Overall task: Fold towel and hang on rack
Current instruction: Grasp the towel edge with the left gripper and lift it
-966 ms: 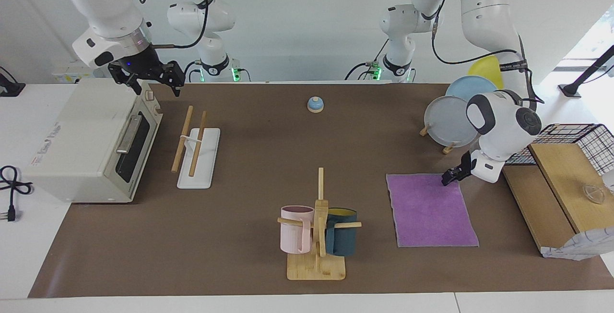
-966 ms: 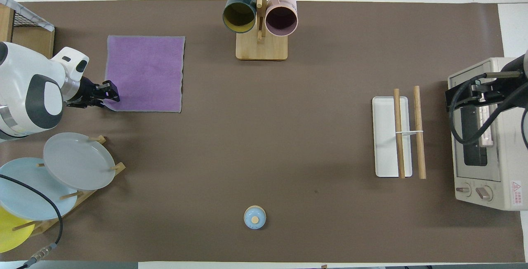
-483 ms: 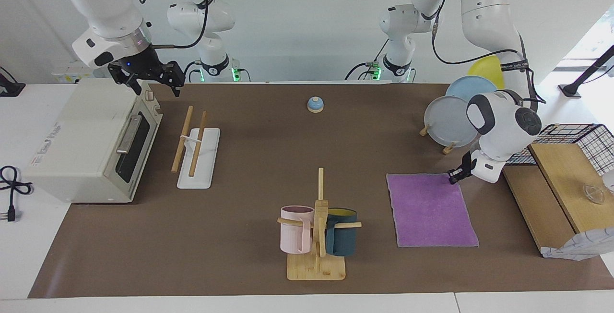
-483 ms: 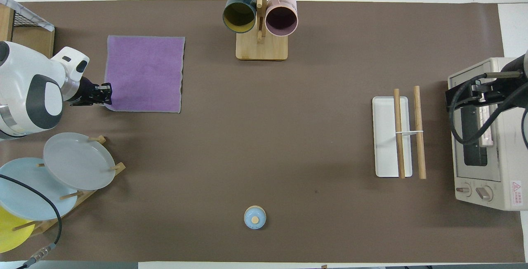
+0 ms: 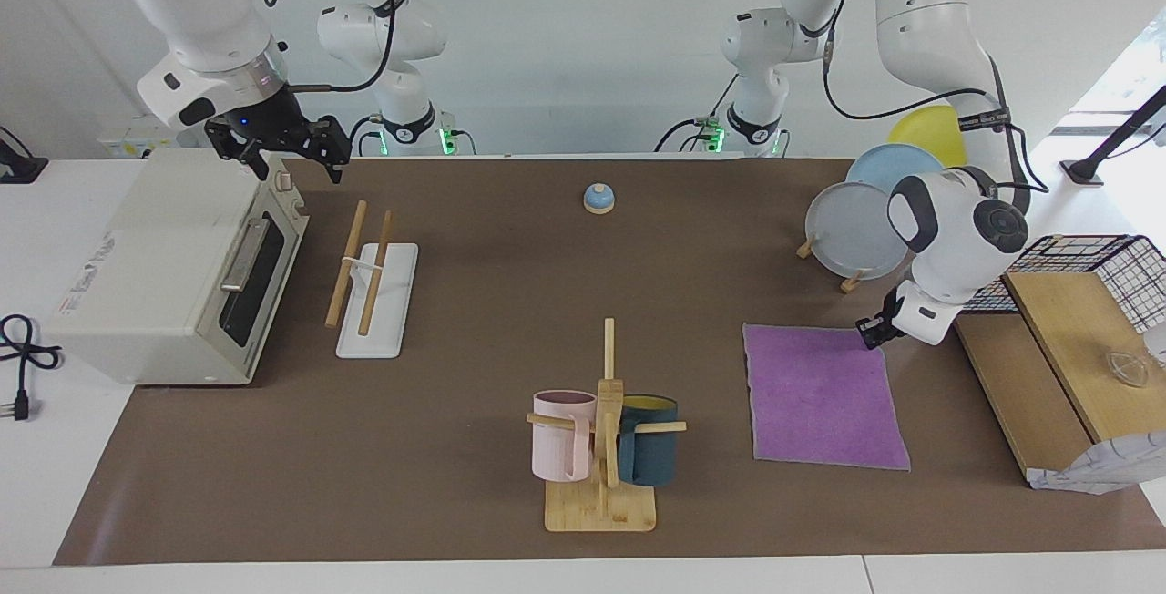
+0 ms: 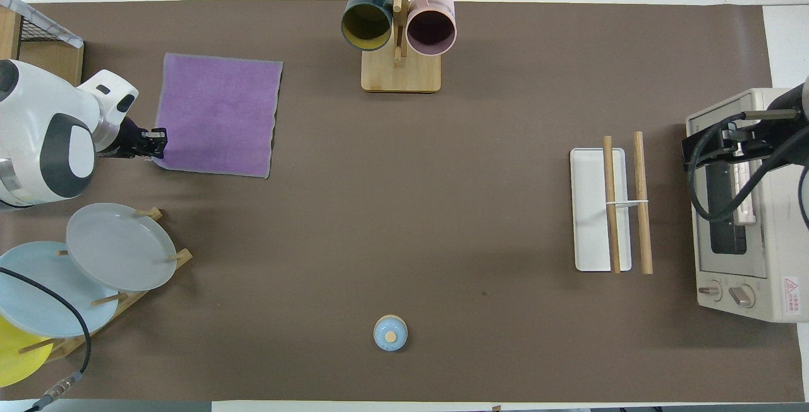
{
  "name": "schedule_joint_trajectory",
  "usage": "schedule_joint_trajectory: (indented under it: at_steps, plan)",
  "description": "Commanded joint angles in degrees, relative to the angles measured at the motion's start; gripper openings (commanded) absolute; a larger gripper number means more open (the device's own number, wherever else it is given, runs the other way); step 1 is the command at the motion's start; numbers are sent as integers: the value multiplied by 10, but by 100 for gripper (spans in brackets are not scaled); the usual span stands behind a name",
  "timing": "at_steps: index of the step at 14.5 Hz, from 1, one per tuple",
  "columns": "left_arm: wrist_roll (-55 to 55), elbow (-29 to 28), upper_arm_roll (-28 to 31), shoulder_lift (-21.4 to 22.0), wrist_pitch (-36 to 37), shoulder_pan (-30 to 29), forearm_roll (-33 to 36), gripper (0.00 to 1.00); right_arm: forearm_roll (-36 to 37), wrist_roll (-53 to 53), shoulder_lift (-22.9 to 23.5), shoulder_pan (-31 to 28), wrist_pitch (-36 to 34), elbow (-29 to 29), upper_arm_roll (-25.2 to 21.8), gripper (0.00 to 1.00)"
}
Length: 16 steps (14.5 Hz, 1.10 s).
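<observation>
The purple towel (image 5: 820, 394) (image 6: 215, 115) lies spread on the brown mat toward the left arm's end of the table. My left gripper (image 5: 870, 332) (image 6: 158, 143) is shut on the towel's corner nearest the plate stand, and that corner is lifted slightly off the mat. The rack (image 5: 373, 289) (image 6: 610, 210), two light-wood rods over a flat white base, stands toward the right arm's end, beside the toaster oven. My right gripper (image 5: 296, 166) (image 6: 695, 146) hangs open over the oven's top front corner, holding nothing; that arm waits.
A bamboo mug tree (image 5: 601, 430) (image 6: 398, 26) with a pink and a dark-blue mug stands farther from the robots than the towel. Plates on a wooden stand (image 5: 852, 230) (image 6: 114, 248) sit close to my left arm. A toaster oven (image 5: 173, 266), a small blue bell (image 5: 598, 199) and a wooden box (image 5: 1066, 339) are also here.
My left gripper closed on the towel's corner and raised it a little. The towel's edge nearest the robots shifted and the cloth now lies slightly skewed. The right arm has not moved.
</observation>
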State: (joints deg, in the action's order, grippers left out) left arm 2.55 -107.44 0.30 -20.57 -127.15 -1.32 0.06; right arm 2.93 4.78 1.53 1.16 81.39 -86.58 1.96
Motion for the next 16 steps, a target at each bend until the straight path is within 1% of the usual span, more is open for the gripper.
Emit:
schedule_joint_trajectory:
  at_steps: [1, 3, 5, 9, 11, 13, 15, 16]
  plan:
    - [-8, -4, 5, 35, 26, 28, 19, 0, -12, -11, -13, -11, 7, -16, 5, 100]
    - [-8, -5, 5, 52, 42, 41, 19, 0, -12, -11, -13, -11, 7, -16, 6, 100]
    - [-8, -5, 5, 63, 45, 70, 34, 0, -12, -11, -13, -11, 7, -16, 5, 100]
    - [-5, -4, 5, 75, 50, 163, 81, 0, -12, -11, -13, -11, 7, -16, 6, 100]
    - [5, -10, 6, 77, 46, 210, 83, 0, -12, -11, -13, -11, 7, -16, 5, 100]
    - [43, -45, 6, 87, 25, 247, 92, 0, -12, -11, -13, -11, 7, -16, 6, 100]
    - [109, -86, 5, 78, -30, 264, 120, 0, -12, -11, -13, -11, 7, -16, 6, 100]
    - [121, -99, 4, 78, -40, 265, 122, 4, -12, -11, -13, -11, 6, -16, 6, 100]
